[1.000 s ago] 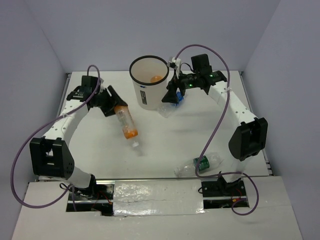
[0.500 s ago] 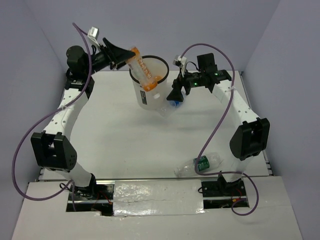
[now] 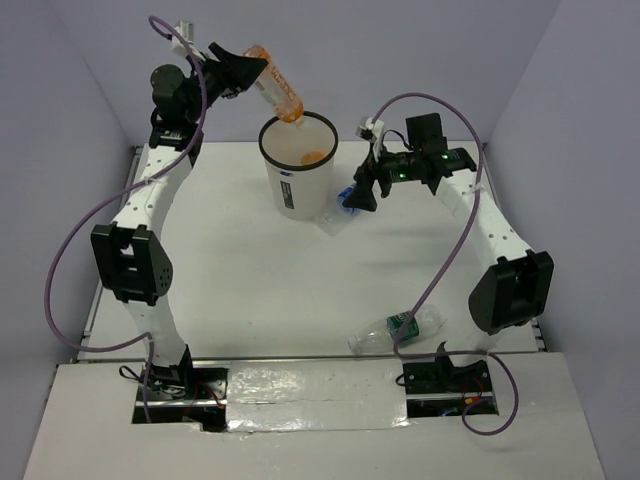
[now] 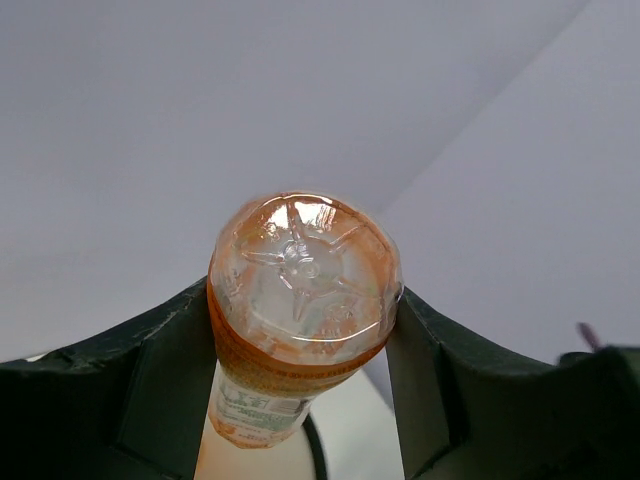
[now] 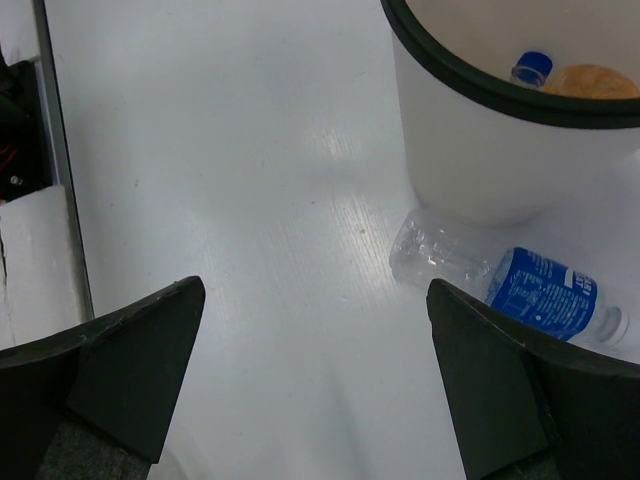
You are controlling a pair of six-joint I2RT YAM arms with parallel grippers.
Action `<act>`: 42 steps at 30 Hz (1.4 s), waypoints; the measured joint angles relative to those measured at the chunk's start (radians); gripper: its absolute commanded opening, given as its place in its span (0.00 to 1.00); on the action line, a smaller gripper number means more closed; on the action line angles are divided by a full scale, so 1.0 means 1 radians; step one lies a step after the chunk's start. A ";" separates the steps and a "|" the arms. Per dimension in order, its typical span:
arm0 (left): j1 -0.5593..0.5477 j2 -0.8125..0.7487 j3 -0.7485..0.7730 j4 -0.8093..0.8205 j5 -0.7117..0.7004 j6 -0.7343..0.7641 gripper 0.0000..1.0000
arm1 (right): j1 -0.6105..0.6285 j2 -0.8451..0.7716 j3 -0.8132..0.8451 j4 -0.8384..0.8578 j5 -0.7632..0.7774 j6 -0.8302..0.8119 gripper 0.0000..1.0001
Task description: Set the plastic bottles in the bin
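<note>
My left gripper (image 3: pixel 255 73) is shut on the longer orange bottle (image 3: pixel 276 93) and holds it tilted, its lower end over the back rim of the white bin (image 3: pixel 296 190). In the left wrist view the bottle's base (image 4: pixel 303 285) sits between my fingers. A stubby orange bottle (image 3: pixel 313 156) and a blue-capped bottle (image 5: pixel 532 68) lie inside the bin. A clear bottle with a blue label (image 5: pixel 520 284) lies on the table against the bin's right side. My right gripper (image 3: pixel 362 196) is open and empty just above and beside it. A clear bottle with a green label (image 3: pixel 400 328) lies near the front right.
The white table (image 3: pixel 240 290) ends in a raised frame edge at the left, front and right. Purple cables loop off both arms. The right arm's base (image 3: pixel 445 375) stands close to the green-label bottle.
My left arm has lifted the orange bottle from table height up over the bin's rim. My right gripper has drawn back a little to the right of the blue-label bottle.
</note>
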 measured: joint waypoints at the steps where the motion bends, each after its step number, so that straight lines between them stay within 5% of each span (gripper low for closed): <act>1: -0.005 0.003 0.000 -0.014 -0.016 0.031 0.06 | -0.003 -0.008 -0.013 0.000 0.003 -0.003 1.00; 9: -0.082 0.021 0.004 -0.134 -0.064 0.217 0.72 | -0.006 -0.019 -0.073 -0.005 0.039 -0.053 1.00; 14: -0.101 0.021 -0.007 -0.162 -0.061 0.261 0.89 | -0.006 -0.019 -0.115 -0.025 0.048 -0.095 1.00; 15: -0.100 0.021 -0.010 -0.167 -0.063 0.266 0.99 | -0.006 -0.019 -0.121 -0.033 0.047 -0.108 1.00; 27: -0.097 -0.005 -0.028 -0.263 -0.072 0.321 0.99 | 0.029 0.017 -0.111 -0.430 -0.043 -0.587 1.00; 35: -0.059 -0.208 -0.164 -0.308 -0.121 0.364 0.99 | 0.139 -0.054 -0.303 -0.330 0.068 -0.634 1.00; 42: 0.066 -0.465 -0.425 -0.309 -0.154 0.352 0.99 | 0.111 -0.048 -0.381 -0.148 0.199 -0.845 1.00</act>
